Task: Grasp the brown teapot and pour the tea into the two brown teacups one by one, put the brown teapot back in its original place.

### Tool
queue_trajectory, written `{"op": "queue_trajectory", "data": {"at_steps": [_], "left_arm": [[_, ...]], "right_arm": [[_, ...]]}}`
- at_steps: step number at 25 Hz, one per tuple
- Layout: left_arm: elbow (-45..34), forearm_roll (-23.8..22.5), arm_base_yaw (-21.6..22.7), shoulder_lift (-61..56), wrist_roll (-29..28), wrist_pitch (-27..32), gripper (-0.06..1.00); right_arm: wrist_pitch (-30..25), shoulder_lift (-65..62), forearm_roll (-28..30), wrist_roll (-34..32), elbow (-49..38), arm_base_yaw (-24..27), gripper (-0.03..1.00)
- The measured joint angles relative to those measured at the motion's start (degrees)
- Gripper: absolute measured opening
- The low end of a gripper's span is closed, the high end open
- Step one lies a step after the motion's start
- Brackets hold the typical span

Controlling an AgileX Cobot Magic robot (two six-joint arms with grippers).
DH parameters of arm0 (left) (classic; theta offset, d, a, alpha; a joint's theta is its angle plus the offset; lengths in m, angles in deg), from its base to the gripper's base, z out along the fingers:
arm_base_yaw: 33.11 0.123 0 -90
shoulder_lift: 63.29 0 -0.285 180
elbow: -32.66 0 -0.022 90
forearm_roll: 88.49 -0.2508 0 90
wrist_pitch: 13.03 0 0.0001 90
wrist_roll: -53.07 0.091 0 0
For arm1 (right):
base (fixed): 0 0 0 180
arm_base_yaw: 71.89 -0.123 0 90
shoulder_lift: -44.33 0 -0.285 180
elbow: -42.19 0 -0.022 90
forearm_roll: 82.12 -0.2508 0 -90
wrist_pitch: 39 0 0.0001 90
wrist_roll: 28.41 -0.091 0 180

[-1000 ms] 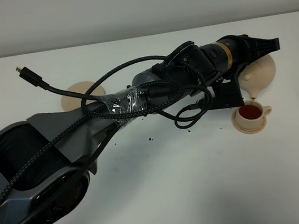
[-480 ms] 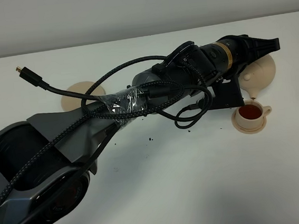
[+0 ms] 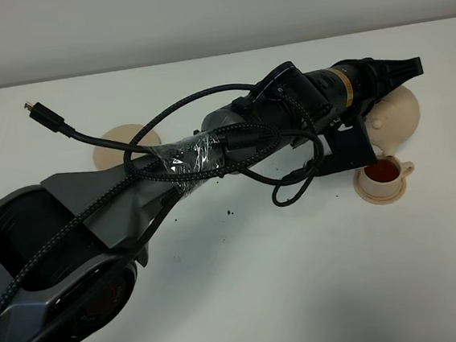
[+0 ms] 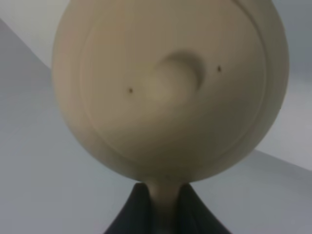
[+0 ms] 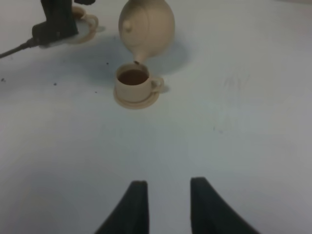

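- Teapot [image 3: 396,114] hangs tilted in my left pincer [image 4: 163,204], spout down over the teacup [image 3: 383,174] near the right end of the worktop [image 3: 303,277].
- That pincer is pinched on the pot's handle; in the left wrist view the dark fingers [image 4: 131,214] clamp a thin tan strip under the round body.
- The cup sits on its small saucer [image 3: 380,197] and already holds dark reddish tea [image 3: 382,171].
- A second cup [image 5: 83,19] seems to stand behind the left arm's camera mount in the right wrist view, though it is mostly hidden, so I can't say whether it is filled.
- The wide saucer [image 3: 112,146] for the pot lies bare, well apart on the left.
- My right pincer [image 5: 163,204] hovers low with its fingers spread, holding nothing.
- The pot is glazed ceramic: stiff, smooth, breakable, heavier with liquid inside. I judge the loop handle the only sound hold, and the lid may slip when tipped steeply.
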Motion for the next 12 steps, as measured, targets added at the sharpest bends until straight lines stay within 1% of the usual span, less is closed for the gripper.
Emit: {"op": "queue_trajectory", "data": {"at_steps": [6,8,9,12], "left_arm": [[0.0,0.0,0.14,0.0,-4.3,0.58,0.15],[0.0,0.0,0.2,-0.05,-5.92,1.59,0.15],[0.0,0.0,0.26,-0.17,-7.13,2.51,0.15],[0.0,0.98,0.45,-1.3,-13.29,5.62,0.15]], "right_arm": [[0.0,0.0,0.0,0.0,0.0,0.0,0.24],[0.0,0.0,0.0,0.0,0.0,0.0,0.24],[0.0,0.0,0.0,0.0,0.0,0.0,0.24],[0.0,0.0,0.0,0.0,0.0,0.0,0.24]]}}
